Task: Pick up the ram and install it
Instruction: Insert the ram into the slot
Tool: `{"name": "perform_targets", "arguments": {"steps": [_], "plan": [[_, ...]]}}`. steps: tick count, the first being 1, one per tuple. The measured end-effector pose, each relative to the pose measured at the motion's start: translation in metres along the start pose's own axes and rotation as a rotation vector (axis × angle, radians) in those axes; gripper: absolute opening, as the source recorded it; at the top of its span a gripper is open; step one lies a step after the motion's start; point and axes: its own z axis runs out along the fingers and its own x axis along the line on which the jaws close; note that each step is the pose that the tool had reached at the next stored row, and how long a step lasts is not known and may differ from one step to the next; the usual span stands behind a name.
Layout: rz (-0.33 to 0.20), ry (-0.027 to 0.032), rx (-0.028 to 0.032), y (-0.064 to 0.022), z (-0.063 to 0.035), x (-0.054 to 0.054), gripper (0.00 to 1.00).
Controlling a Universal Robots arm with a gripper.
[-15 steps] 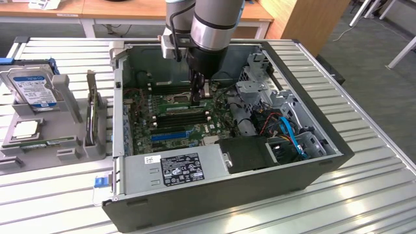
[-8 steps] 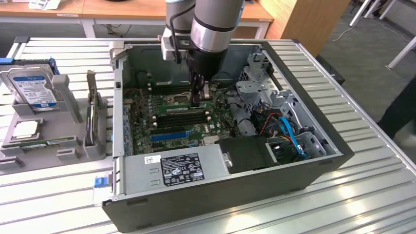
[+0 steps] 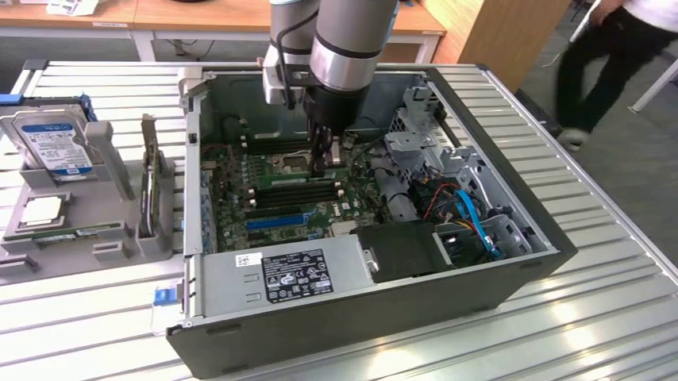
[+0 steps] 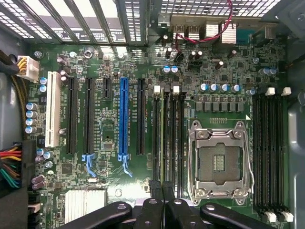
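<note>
Tabletop carries the open PC case, where the end effector, fingers pressed together on the thin ram, holds it edge-on directly beneath, long axis parallel to the memory slots beside the CPU socket.

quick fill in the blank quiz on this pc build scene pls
1. The gripper is shut on the ram, a thin ____ stick, over the memory slots.
2. The processor socket is ____.
3. Beside the black expansion slots, one long slot is ____.
4. The hard drive stands ____ the computer case.

Missing words: green; empty; blue; outside.
</note>
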Motion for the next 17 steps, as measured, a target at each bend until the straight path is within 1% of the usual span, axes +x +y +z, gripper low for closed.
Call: {"name": "perform_targets", "arguments": {"steps": [9,17], "plan": [[0.0,0.0001,0.0,-0.0004,0.0076,0.0003,0.11],[0.0,-0.0011,0.0001,0.0005,0.0086,0.0004,0.11]]}}
